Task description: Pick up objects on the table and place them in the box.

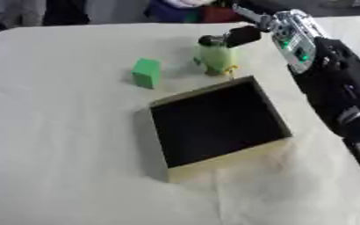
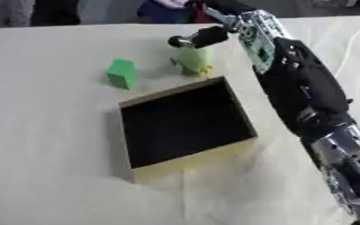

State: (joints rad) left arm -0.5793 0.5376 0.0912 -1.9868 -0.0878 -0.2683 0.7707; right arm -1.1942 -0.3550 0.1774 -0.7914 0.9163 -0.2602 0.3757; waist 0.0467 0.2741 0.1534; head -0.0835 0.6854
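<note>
Box (image 1: 214, 169): nearest the camera, open, dark inside, pale wooden walls; sits askew on the counter (image 1: 60, 167); nothing visible inside it.
Counter: covered with a pale cloth, slightly wrinkled.
Green block (image 1: 145, 73): stands on the cloth beyond the box's far left corner, apart from the box and from the soft toy.
Soft toy: pale green body, green top, something yellow at its base; upright just beyond the far edge of the box.
Right robot hand (image 2: 206, 37): comes in from the upper right; dark fingers sit at the soft toy's top, touching or all but touching. Whether they are curled round it cannot be told.
Left robot hand: not in view.
Step in hand (judgement): reaching for and grasping the soft toy, first pick of the task; both objects are not yet boxed.
Next move (judgement): secure hold at the soft toy's top, lift clear of the box wall, carry a short way toward the camera, release over the dark interior.
Risk (judgement): a squat soft toy taken near its top may tip or swing.
</note>
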